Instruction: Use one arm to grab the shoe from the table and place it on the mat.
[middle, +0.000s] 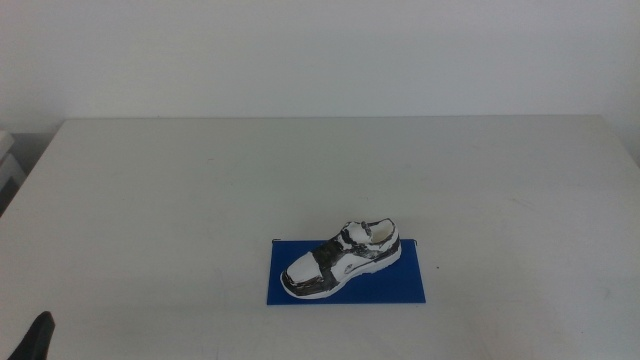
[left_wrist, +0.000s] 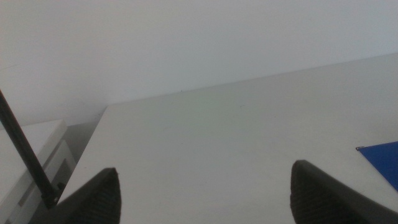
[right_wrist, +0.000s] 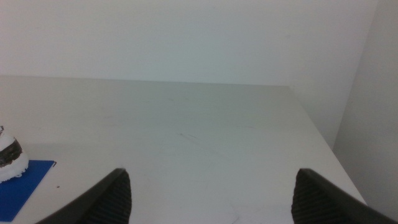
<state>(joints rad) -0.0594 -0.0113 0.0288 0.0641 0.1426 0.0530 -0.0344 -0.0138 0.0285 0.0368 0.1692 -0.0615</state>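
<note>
- Middle view, left hand: only a dark tip shows at the bottom edge near the left corner, low over the tabletop. It touches nothing visible.
- Left wrist view, left hand: the two dark jaws stand wide apart with bare tabletop between them; nothing is held. A corner of the mat shows beyond and to the outside of one jaw, well apart from it.
- Right wrist view, right hand: jaws likewise spread wide, empty, with only white tabletop between them. This hand is out of the middle view.
- Shoe: lies on the mat, well ahead of both hands, between them and nearer the right side of the left hand's reach. Its long axis runs diagonally, white toe cap toward the left hand's side and nearer the camera, heel toward the right hand's side and farther back. It sits upright on its sole, dark straps across the middle.
- Right wrist view, shoe: only one white end with dark trim shows at the frame edge, resting on the mat, off to the side of the right hand.
- Arm pose: both hands point forward over the tabletop, withdrawn from the shoe; the arms themselves are not visible.
</note>
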